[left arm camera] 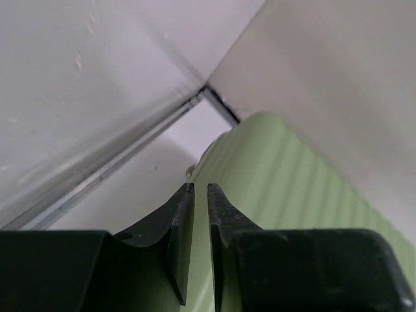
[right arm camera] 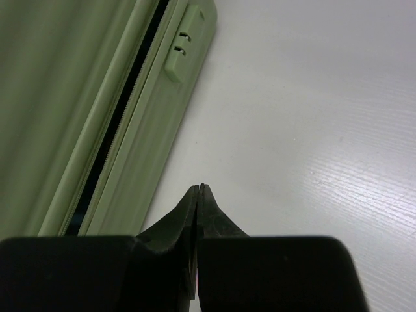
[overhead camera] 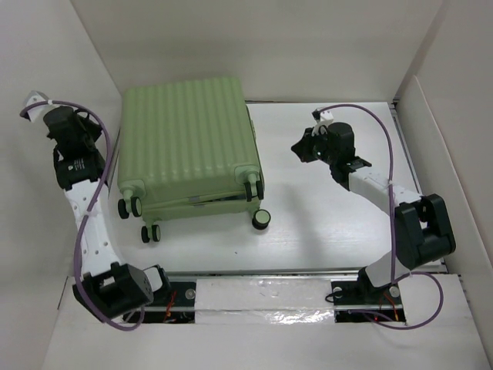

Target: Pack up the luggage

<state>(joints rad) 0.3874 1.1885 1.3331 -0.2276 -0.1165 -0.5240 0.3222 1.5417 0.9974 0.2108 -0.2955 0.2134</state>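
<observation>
White table [overhead camera: 323, 223], matte, faint wood grain running across it in the right wrist view; soft grey shadows lie on it. Three plain white panels box it in: back panel [overhead camera: 269, 46], left panel [overhead camera: 23, 231], right panel [overhead camera: 454, 139], the right one angled outward. A metal rail [left arm camera: 123, 159] runs along the foot of the left panel and meets a dark seam [left arm camera: 221, 107] at the far corner. Along the near edge, a dark slot [overhead camera: 262, 272]; just beside it a glossy, slightly crinkled white strip [overhead camera: 266, 297].
</observation>
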